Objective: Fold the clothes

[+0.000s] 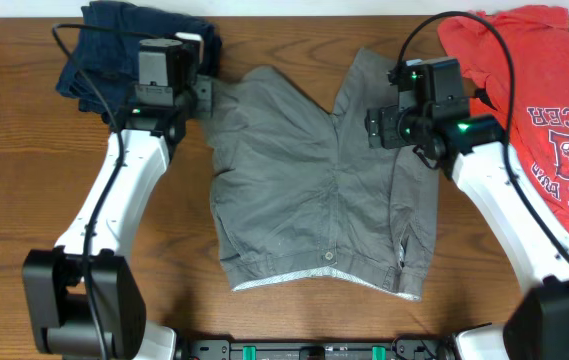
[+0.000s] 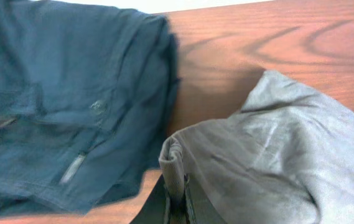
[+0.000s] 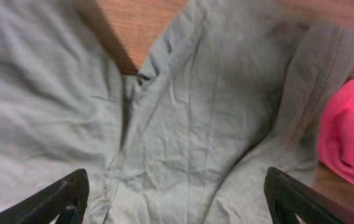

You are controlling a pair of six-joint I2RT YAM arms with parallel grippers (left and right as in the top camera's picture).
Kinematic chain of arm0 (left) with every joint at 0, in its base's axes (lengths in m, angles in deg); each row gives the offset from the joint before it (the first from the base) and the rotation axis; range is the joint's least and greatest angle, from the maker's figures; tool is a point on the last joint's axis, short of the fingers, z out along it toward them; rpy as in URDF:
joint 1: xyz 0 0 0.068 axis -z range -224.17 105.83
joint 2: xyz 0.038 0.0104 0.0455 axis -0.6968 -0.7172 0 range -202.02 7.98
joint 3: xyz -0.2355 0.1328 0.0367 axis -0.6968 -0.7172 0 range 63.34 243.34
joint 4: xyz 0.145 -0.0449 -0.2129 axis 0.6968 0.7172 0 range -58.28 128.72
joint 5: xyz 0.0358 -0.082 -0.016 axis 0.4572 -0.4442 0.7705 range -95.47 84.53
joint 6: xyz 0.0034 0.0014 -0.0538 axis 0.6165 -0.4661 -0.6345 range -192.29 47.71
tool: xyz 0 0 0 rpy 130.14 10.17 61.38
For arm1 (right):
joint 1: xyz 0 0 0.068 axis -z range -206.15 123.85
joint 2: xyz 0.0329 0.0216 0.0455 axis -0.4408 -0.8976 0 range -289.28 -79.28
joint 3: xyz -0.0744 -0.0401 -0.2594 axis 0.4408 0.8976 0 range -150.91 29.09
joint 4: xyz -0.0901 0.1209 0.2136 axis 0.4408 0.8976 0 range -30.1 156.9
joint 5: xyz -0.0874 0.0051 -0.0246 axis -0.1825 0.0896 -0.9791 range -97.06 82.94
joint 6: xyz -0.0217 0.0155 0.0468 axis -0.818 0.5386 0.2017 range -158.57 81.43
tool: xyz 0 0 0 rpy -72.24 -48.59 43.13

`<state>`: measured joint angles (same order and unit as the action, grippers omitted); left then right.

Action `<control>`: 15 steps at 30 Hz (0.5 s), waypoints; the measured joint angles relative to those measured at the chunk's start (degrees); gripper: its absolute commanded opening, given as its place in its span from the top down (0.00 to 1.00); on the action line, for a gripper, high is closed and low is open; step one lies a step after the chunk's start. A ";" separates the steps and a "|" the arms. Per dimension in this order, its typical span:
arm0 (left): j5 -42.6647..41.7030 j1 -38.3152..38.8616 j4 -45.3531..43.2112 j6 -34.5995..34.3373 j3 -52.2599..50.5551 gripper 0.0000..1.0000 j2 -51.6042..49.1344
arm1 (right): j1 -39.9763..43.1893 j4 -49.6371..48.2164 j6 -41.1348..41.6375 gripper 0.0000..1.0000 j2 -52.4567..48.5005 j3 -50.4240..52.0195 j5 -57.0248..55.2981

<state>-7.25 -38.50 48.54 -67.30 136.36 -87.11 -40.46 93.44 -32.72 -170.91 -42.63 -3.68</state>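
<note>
shorts (image 1: 314,190) — spread flat in the middle of the table (image 1: 284,40), waistband toward the robot | left gripper (image 2: 178,202) clenched on a leg hem beside the navy garment (image 2: 52,106) | right gripper (image 3: 177,193) released, jaws wide above the other leg — red T-shirt (image 3: 351,137) just beside

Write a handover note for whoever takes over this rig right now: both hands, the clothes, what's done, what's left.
Left hand: shut on the hem corner of the grey shorts, the leg on its side.
Right hand: open over the other leg, holding nothing.
Shorts: spread flat mid-table, waistband toward the arms' bases. Navy garment far left, red T-shirt far right.
Done: one corner gripped, no fold yet.
Left: probably grip the second leg, then fold.
</note>
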 measured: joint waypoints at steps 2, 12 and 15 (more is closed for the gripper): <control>1.62 -0.39 2.40 0.33 0.00 0.94 0.72 | 0.00 -0.48 0.00 0.11 -2.27 0.00 0.00; 12.15 -4.61 16.11 0.76 -0.02 0.94 0.83 | 0.00 -1.88 0.00 0.10 -10.54 0.07 0.04; 13.94 -8.20 22.10 -1.73 -0.02 0.94 1.33 | 0.00 -2.64 0.00 0.10 -10.60 0.09 0.04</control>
<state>6.69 -46.70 70.64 -69.02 136.34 -85.77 -40.46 90.79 -32.72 -181.51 -42.54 -3.64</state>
